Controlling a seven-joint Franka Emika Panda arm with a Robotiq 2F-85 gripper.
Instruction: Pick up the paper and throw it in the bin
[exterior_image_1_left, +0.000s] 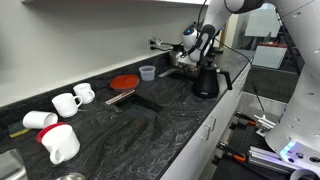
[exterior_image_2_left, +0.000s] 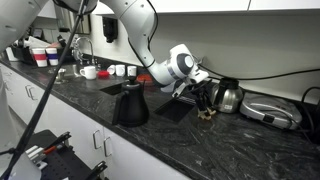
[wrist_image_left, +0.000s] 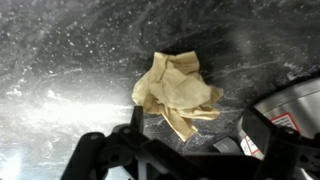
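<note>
**A:** One crumpled tan paper (wrist_image_left: 176, 90) lies on the dark stone counter (wrist_image_left: 60, 60). It's just beside the silver kettle, on the side twd the black jug.

**B:** And the gripper?

**A:** Gripper (wrist_image_left: 192, 122) hangs low over the paper, near the kettle. Its dark fingers (wrist_image_left: 135, 128) are spread wide, one on each side of the paper, w/ nothing clamped. Can't tell if a pad touches the paper's edge.

**B:** Any containers, and what's in them?

**A:** The jug stands upright, its inside not visible. A small pale cup (exterior_image_1_left: 147, 72) sits near the jug, w/ a flat red disc (exterior_image_1_left: 123, 82) just past it. Well apart from the jug are several white mugs (exterior_image_1_left: 66, 103). Contents can't be made out for any of them. The kettle is closed, so nothing inside it shows.
</note>
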